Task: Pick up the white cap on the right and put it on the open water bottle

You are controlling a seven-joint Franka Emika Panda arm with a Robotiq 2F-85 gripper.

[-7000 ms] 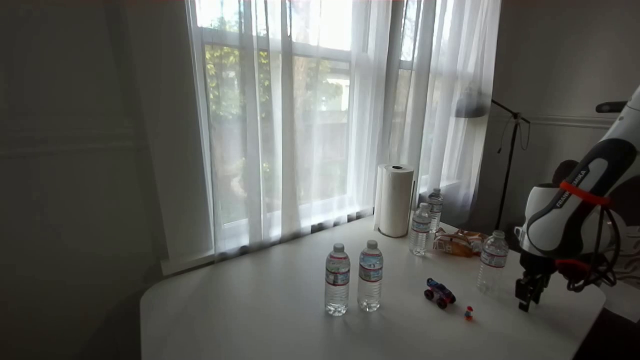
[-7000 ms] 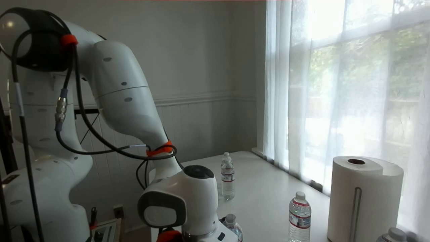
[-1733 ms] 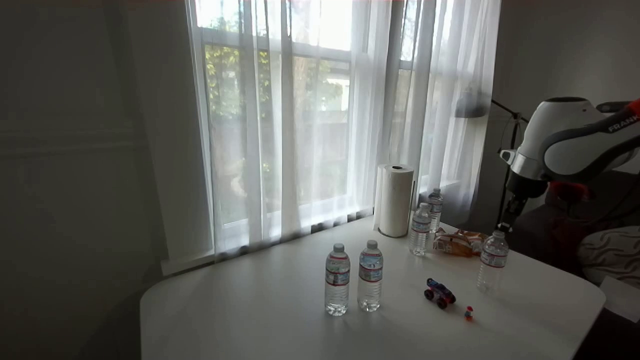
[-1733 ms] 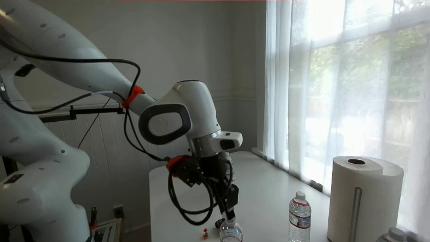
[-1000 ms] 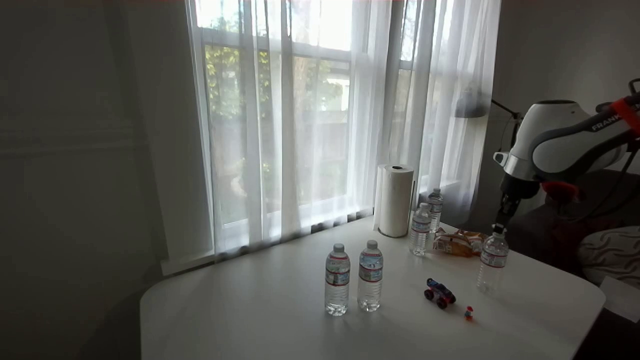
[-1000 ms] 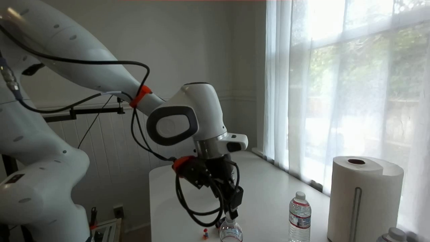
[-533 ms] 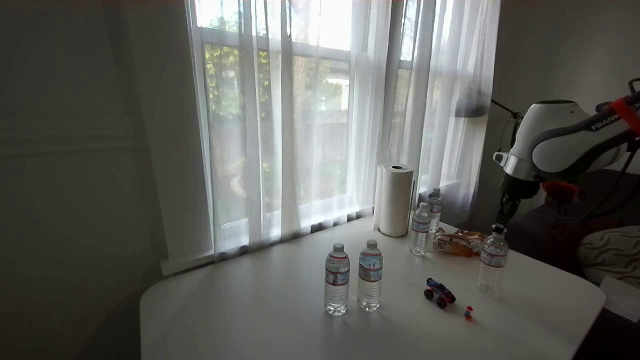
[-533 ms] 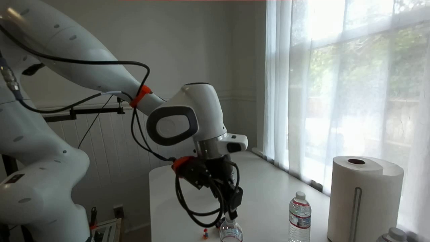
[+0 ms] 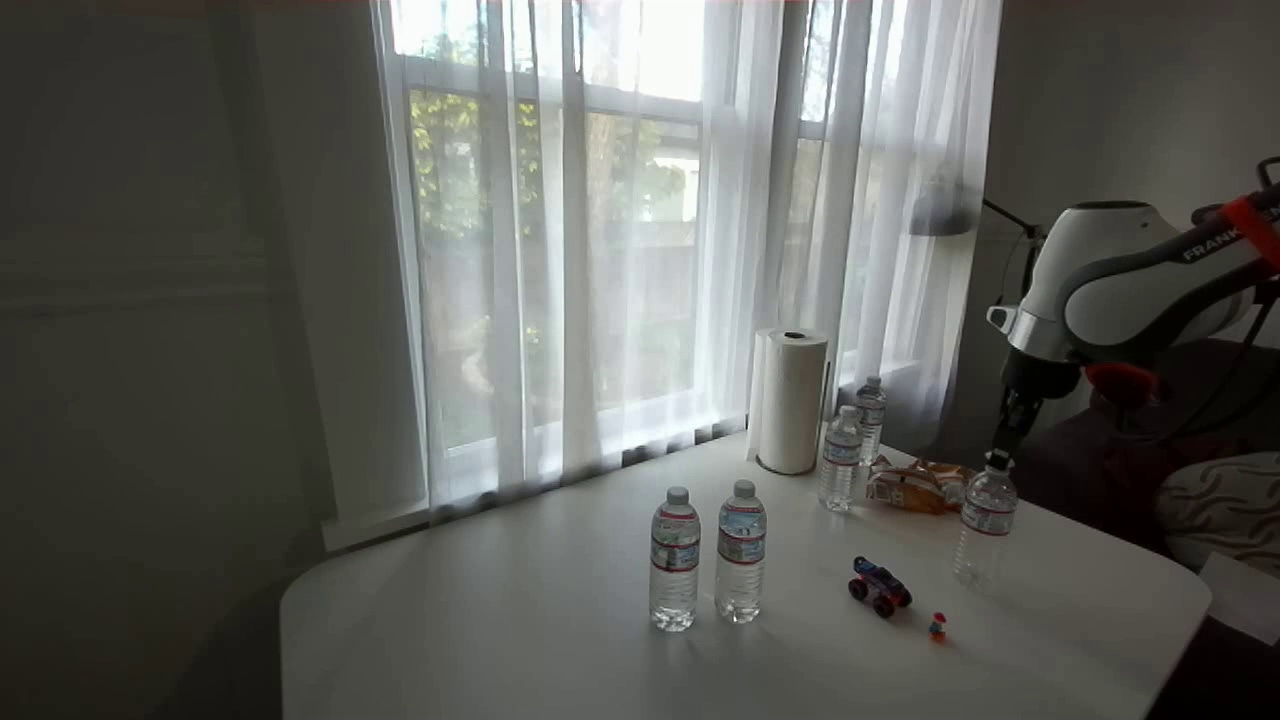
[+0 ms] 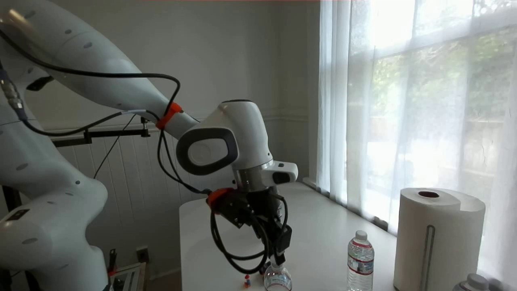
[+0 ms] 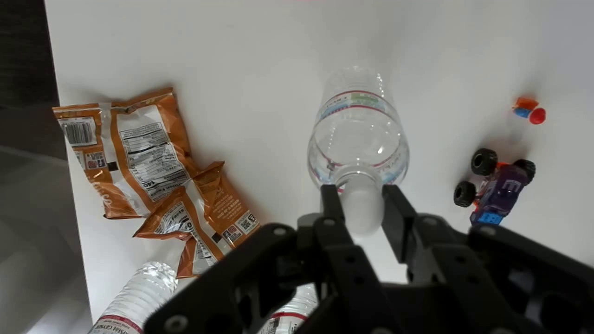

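In an exterior view, the smooth white table (image 9: 480,620) with rounded corners fills the foreground. Nearest on it are the tiny red, blue and orange toy figure (image 9: 937,627) and, well apart from it, two capped transparent plastic bottles (image 9: 675,560), which stand upright side by side. Just behind the figure there is the purple toy truck (image 9: 880,587) with big black wheels.

After these comes the open transparent plastic water bottle (image 9: 985,535), upright also, with a label edged in red. Above it is the black two-finger gripper (image 11: 361,197), tilted a little. In the wrist view its fingers are closed as far as the small round white cap (image 11: 363,215) allows: the cap is between the fingertips, and they touch it from both sides. The cap is right at the mouth of the open bottle, but whether it already sits on the neck, I cannot tell.

Somewhat farther, two orange and white foil snack packets (image 11: 144,162) lie together, touching each other. Near them stand two more capped bottles (image 9: 840,460), and beside these the upright white paper towel roll (image 9: 790,400). At the back hang the sheer white curtains (image 9: 575,300), and through them one can see the bright window (image 9: 650,160), with a dark lamp (image 9: 940,215) at the edge of the curtains
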